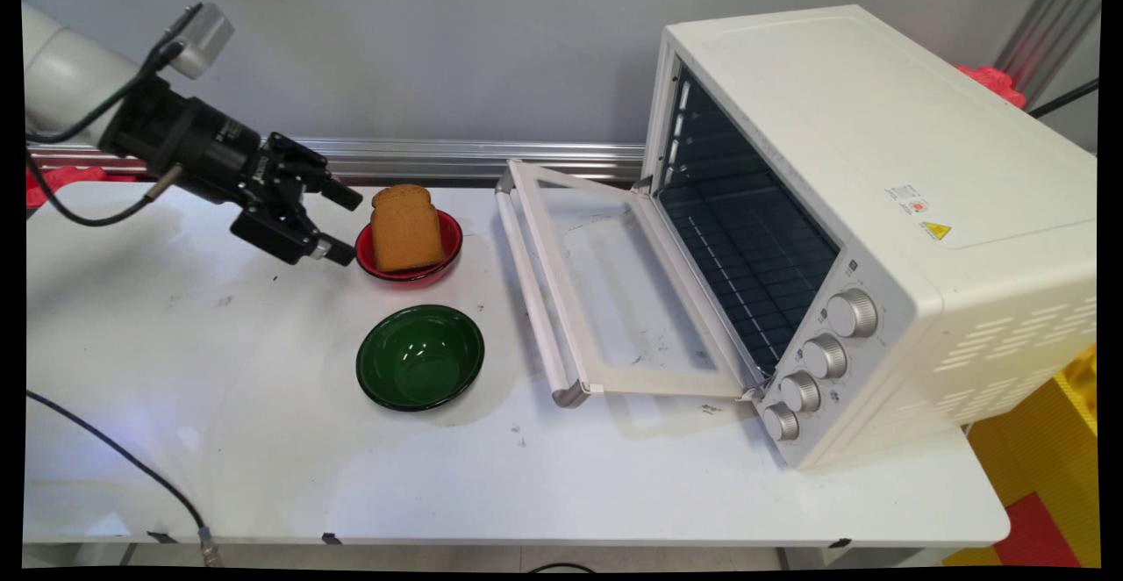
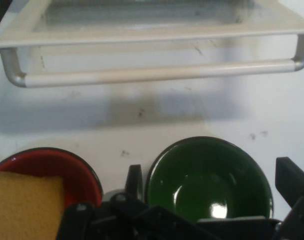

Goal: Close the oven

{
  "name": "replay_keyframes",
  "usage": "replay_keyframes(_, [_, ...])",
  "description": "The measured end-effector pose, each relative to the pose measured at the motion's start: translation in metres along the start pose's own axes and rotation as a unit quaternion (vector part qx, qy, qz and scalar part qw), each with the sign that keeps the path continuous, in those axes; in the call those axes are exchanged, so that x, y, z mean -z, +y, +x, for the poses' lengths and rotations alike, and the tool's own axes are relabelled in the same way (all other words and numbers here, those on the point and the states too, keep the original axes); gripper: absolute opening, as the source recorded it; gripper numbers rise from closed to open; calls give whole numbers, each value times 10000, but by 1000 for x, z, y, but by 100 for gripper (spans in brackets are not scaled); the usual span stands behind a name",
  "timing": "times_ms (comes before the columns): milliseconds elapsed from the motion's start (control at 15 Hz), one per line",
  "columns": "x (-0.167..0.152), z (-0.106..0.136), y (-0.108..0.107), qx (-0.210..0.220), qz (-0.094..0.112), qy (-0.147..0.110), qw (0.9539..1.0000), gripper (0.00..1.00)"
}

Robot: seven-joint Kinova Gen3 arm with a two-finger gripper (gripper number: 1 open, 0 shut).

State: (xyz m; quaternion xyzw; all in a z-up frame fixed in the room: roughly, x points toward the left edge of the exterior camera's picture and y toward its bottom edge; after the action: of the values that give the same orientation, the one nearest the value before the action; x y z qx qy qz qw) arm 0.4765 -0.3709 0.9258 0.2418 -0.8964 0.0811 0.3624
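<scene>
A white table (image 1: 263,441) seen from above holds a black two-finger hand (image 1: 346,225) at the left, slanting down above the tabletop, its fingers spread apart and holding nothing. Just beside the fingertips, to their right, sits a shallow red bowl (image 1: 449,243) with a slice of brown bread (image 1: 405,228) standing upright in it, leaning slightly back. The slice's long axis runs roughly vertical, with its rounded crust top upward and its broad face turned toward the camera and a little toward the hand. The bread looks light, soft and easily crushed, so a gentle grip across its thin sides would suit it best. In front of the red bowl, nearer the camera, lies an empty dark green bowl (image 1: 419,357), glossy and likely slippery, resting flat and apart from the red one. To the right stands a large white toaster oven (image 1: 877,168), its glass door (image 1: 614,283) dropped fully open and lying almost flat over the table, its handle bar (image 1: 531,283) toward the bowls. A wire rack shows inside, and four silver knobs (image 1: 816,357) line the front right corner. In the hand view, the green bowl (image 2: 209,177) lies between the spread fingers (image 2: 292,177), the red bowl (image 2: 66,167) and bread (image 2: 24,205) are at lower left, and the handle bar (image 2: 152,74) runs across the top.
</scene>
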Motion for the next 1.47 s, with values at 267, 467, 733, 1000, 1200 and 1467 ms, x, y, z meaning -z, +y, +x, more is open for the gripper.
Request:
replay_keyframes(267, [-10, 0, -8, -81, 48, 40, 9999, 0])
replay_keyframes(467, [-15, 0, -12, -119, 63, 43, 9999, 0])
replay_keyframes(733, [-23, -1, -17, -119, 77, 31, 9999, 0])
replay_keyframes(1000, [-40, 2, -20, -126, 51, 52, 9999, 0])
replay_keyframes(1200, [-65, 4, -21, -146, 28, 89, 9998, 0])
replay_keyframes(1467, [-99, 0, -21, -167, -35, 52, 9998, 0])
